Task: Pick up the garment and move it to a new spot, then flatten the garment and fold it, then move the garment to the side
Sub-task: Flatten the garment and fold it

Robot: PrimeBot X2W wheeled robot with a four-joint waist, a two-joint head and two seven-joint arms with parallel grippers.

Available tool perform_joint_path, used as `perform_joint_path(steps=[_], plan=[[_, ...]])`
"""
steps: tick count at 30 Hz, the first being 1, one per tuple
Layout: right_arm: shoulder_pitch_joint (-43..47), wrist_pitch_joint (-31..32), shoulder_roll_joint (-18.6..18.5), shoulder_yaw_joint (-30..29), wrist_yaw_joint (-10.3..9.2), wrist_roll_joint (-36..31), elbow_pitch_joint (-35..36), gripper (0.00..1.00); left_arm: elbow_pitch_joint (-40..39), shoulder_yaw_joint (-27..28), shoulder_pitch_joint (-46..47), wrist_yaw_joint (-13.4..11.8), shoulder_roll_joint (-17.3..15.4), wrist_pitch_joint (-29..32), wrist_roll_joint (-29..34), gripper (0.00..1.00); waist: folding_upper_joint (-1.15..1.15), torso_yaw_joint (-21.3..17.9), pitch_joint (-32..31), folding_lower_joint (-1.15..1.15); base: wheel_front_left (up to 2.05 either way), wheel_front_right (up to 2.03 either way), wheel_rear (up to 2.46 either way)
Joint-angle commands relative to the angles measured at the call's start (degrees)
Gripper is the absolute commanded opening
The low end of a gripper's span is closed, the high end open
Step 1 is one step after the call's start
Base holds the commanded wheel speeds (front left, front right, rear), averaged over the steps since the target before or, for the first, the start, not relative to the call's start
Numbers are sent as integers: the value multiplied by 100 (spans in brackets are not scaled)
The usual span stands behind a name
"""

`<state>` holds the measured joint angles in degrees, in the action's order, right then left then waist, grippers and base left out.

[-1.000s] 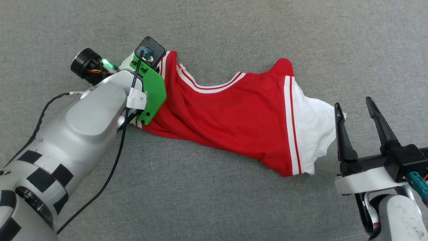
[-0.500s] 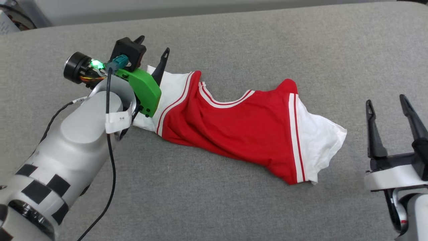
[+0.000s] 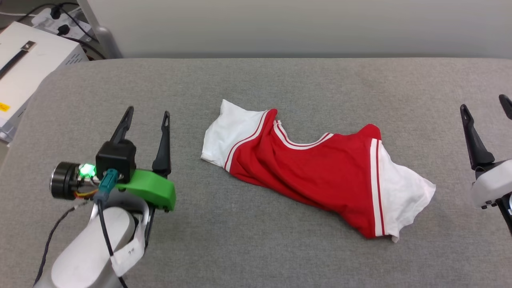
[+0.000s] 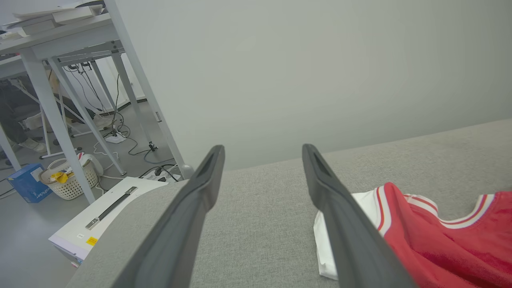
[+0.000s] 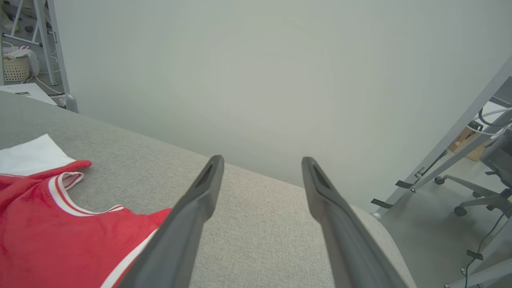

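Observation:
The garment (image 3: 316,176), a red T-shirt with white sleeves and striped trim, lies crumpled across the middle of the grey padded table (image 3: 256,248). Nothing holds it. My left gripper (image 3: 148,112) stands open to its left, well apart from the white sleeve, with empty space between its fingers. In the left wrist view that gripper (image 4: 262,150) is open, and the garment (image 4: 440,248) lies at the lower right. My right gripper (image 3: 486,102) is open at the right edge, beyond the other sleeve. The right wrist view has the gripper (image 5: 262,160) open and the garment (image 5: 48,228) at lower left.
A white box (image 3: 28,68) with cables stands off the table's far left corner. A pale wall (image 3: 280,28) runs behind the table. Desk legs (image 4: 56,112), a basket and a blue box stand on the floor to the left; an office chair (image 5: 488,176) is on the right.
My left gripper opened and let go of the garment's left sleeve, then drew back to the left and toward me. The camera has tilted up, so the table's far edge and wall now show.

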<state>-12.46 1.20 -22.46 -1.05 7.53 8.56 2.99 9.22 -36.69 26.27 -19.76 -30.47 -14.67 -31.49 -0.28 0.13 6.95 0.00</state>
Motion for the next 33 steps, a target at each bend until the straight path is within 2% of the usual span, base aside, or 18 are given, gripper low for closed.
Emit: perform_joint_path(steps=[1,5,10,15,18,22,29,33], plan=[[-131,313,-163,114,-4,255,-34,100,-87,152,-274,-71,36,-32,105,100,28,169,-143,0,0,0,0],[-237,1571,-734,548,-4,1098,-175,100,-326,526,-869,-132,181,-32,366,100,28,258,-161,0,0,0,0],[-320,3221,-1428,1023,-4,2227,-341,100,-470,874,-1324,-48,403,-32,656,100,28,346,-88,0,0,0,0],[-408,4326,-1840,1306,-4,3021,-668,100,-511,1103,-1487,102,640,-32,901,100,28,439,69,0,0,0,0],[-545,4637,-1942,1403,-4,3176,-927,100,-490,1229,-1474,225,778,-32,1039,100,28,508,201,0,0,0,0],[-754,4744,-1878,1527,-4,3253,-1325,100,-412,1404,-1373,404,944,-32,1210,100,28,604,400,0,0,0,0],[-1035,4460,-1545,1833,-4,3237,-1927,100,-329,1663,-1253,648,1205,-32,1479,100,28,731,726,0,0,0,0],[-977,4298,-1349,2197,-4,3234,-2297,100,-272,1798,-1224,766,1329,-32,1613,100,28,746,813,0,0,0,0]])
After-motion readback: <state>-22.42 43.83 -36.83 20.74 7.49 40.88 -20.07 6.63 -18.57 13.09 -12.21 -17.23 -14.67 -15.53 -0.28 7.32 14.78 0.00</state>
